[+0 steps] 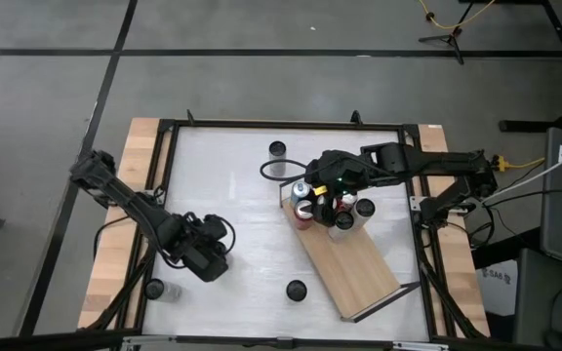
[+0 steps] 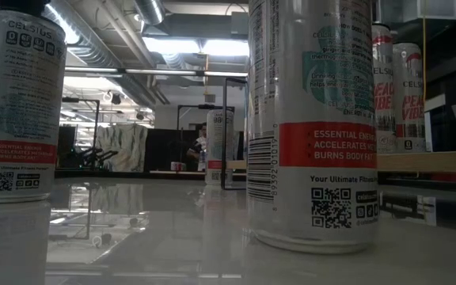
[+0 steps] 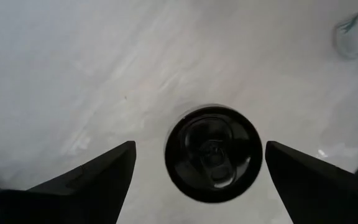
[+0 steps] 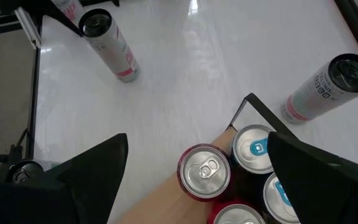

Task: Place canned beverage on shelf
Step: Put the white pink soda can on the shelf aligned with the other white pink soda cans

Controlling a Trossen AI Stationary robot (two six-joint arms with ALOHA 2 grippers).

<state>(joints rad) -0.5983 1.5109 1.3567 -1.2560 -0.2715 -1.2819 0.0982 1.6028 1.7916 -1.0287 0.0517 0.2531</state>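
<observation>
The light-wood shelf (image 1: 354, 261) stands raised above the white table, running slantwise from the middle toward the near right. Several cans (image 1: 332, 209) stand upright on its far end, seen from above in the right wrist view (image 4: 205, 171). My right gripper (image 1: 326, 193) (image 4: 198, 135) hangs open and empty above these cans. My left gripper (image 1: 208, 257) (image 3: 199, 144) is open at the near left, above an upright black-topped can (image 3: 213, 154). Its fingers hang above the can without touching it.
Loose upright cans stand at the far middle (image 1: 278, 149), the near middle (image 1: 296, 290) and the near left (image 1: 154, 289). The shelf's black wire rails show at its far end (image 4: 253, 102) and near end (image 1: 383, 304). The board's near half is bare. A black frame edges the table (image 1: 169, 132).
</observation>
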